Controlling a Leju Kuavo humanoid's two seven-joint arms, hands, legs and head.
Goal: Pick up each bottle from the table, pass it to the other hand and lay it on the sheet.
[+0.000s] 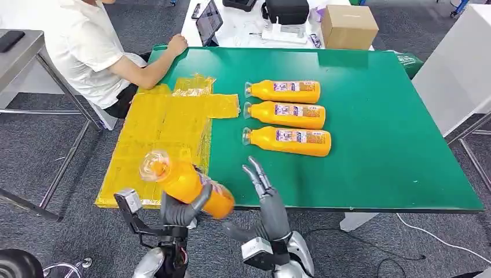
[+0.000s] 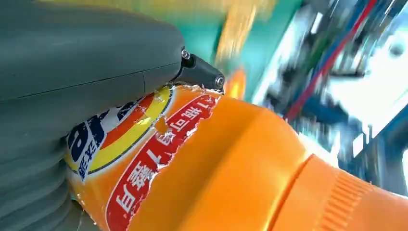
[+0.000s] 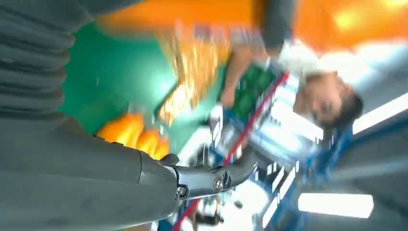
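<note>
My left hand (image 1: 180, 209) grips an orange detergent bottle (image 1: 185, 182) by its lower body, near the table's front edge, cap end tilted up toward the yellow sheet (image 1: 162, 133). In the left wrist view the bottle (image 2: 231, 168) with its red and yellow label lies against my left hand (image 2: 72, 72). My right hand (image 1: 263, 194) stands just right of the bottle, fingers straight and apart, holding nothing; the blurred right wrist view shows this hand (image 3: 120, 178) too. Three more orange bottles (image 1: 286, 116) lie side by side on the green table (image 1: 394, 145).
A person in a white shirt (image 1: 92, 46) sits at the far left, one hand resting on the table's far corner. A cardboard box (image 1: 349, 26), a tablet (image 1: 208, 22) and a black bag (image 1: 286, 10) stand on a white table behind.
</note>
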